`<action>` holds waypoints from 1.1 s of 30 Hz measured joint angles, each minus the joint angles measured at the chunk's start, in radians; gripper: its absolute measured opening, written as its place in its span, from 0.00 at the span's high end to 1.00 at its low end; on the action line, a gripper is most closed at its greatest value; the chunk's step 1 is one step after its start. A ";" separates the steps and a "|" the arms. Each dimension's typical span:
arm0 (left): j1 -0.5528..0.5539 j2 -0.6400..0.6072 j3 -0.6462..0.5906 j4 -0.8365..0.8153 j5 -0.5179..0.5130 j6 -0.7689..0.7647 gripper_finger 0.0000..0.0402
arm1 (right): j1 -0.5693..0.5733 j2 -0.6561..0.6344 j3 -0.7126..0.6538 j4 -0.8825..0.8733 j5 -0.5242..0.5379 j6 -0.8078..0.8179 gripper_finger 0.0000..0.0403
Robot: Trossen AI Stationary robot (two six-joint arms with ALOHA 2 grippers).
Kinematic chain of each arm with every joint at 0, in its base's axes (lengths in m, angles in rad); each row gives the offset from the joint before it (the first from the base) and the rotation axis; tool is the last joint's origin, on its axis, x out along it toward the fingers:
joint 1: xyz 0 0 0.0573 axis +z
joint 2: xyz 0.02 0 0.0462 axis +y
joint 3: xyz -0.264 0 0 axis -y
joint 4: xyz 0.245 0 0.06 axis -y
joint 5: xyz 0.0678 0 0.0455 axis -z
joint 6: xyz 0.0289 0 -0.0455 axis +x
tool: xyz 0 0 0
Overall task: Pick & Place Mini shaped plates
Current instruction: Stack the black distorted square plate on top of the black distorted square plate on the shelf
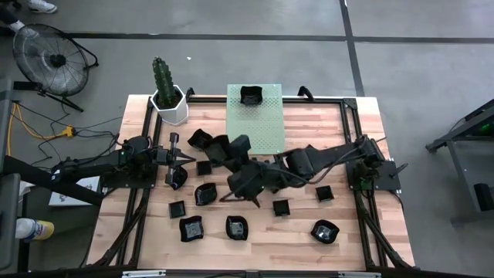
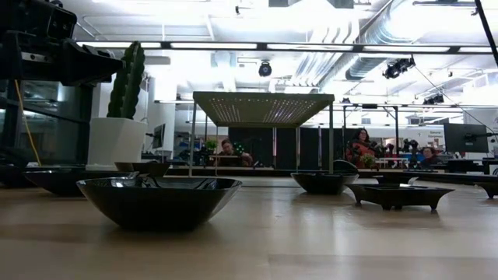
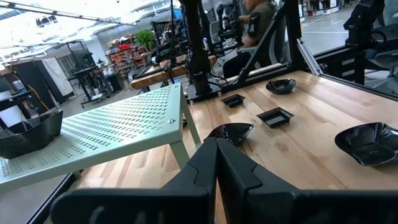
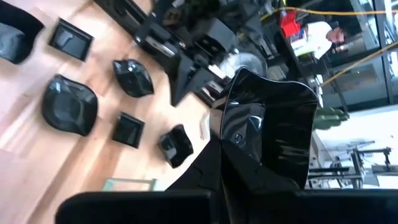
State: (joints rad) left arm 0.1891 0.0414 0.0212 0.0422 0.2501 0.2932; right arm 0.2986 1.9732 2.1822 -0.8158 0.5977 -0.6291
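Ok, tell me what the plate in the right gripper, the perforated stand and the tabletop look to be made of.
Plate, clamped in the right gripper: glossy black, likely glazed ceramic or hard plastic; it mirrors room lights sharply.
Perforated stand: pale green painted sheet metal, judging by its thin edge and even punched holes.
Tabletop: light wood planks with visible seams and a satin sheen.

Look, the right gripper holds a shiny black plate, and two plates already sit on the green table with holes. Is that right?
Not quite. Only one plate sits on the green table with holes, as the high view shows. The right gripper does hold a shiny black plate.
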 joint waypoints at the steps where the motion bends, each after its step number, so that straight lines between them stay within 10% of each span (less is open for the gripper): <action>1: 0.000 0.000 0.000 0.000 0.000 0.000 0.99 | -0.008 0.000 0.008 -0.009 0.000 0.000 1.00; 33: 0.000 0.000 0.000 0.000 0.001 0.000 0.99 | -0.461 -0.055 0.060 -0.385 -0.163 0.083 1.00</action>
State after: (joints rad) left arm 0.1894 0.0410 0.0212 0.0422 0.2508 0.2932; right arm -0.1619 1.9182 2.2426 -1.2007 0.4348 -0.5463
